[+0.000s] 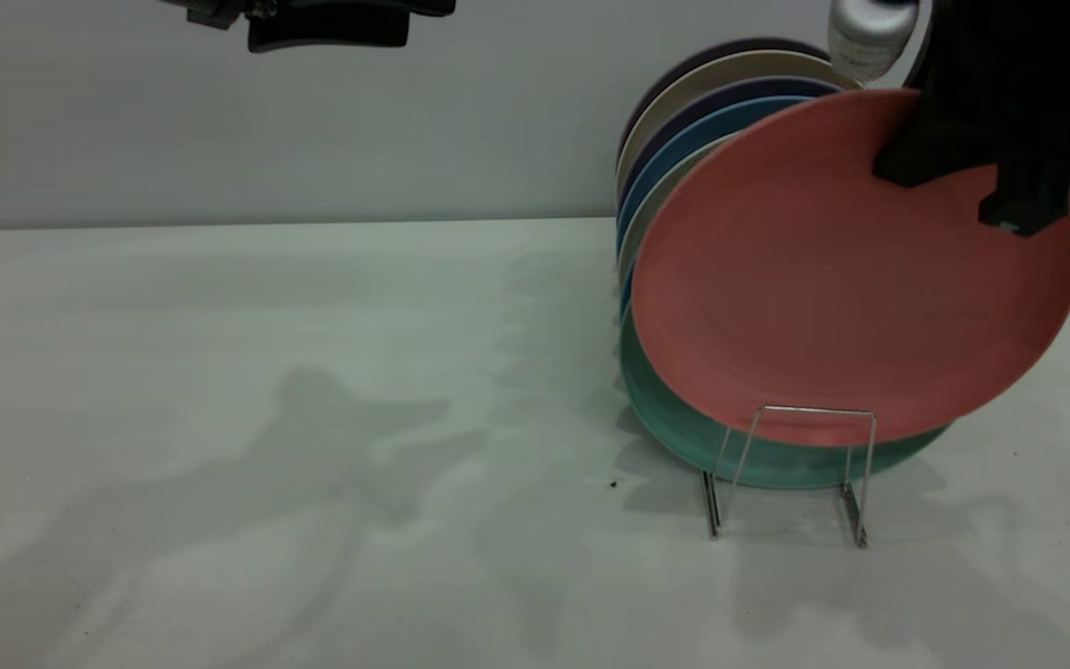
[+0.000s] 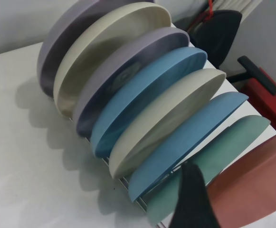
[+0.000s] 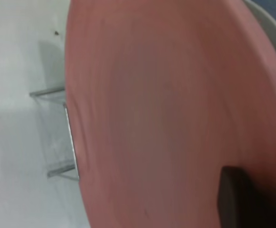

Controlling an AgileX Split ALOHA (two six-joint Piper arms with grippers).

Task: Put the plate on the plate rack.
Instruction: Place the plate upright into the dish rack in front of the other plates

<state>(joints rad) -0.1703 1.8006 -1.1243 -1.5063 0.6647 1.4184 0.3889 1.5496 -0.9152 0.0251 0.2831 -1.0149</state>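
Observation:
The salmon-pink plate [image 1: 832, 279] is held on edge and tilted at the front of the row, just before the teal-green plate [image 1: 674, 418]. Its lower rim hangs behind the top bar of the front loop of the wire plate rack [image 1: 800, 465], higher than the teal plate's bottom edge. My right gripper [image 1: 1009, 209] is shut on the pink plate's upper right rim, with one finger [image 3: 237, 199] on its face. The plate [image 3: 166, 109] fills the right wrist view, with the rack [image 3: 57, 137] beside it. My left gripper [image 1: 326, 23] is parked high just left of the middle.
Several plates, among them blue [image 2: 147, 99], cream [image 2: 171, 118] and purple-grey [image 2: 128, 71], stand tilted in the rack behind the teal one [image 2: 209, 156]. The pink plate's edge [image 2: 252, 185] also shows there. The white table [image 1: 266, 418] lies open to the left and front.

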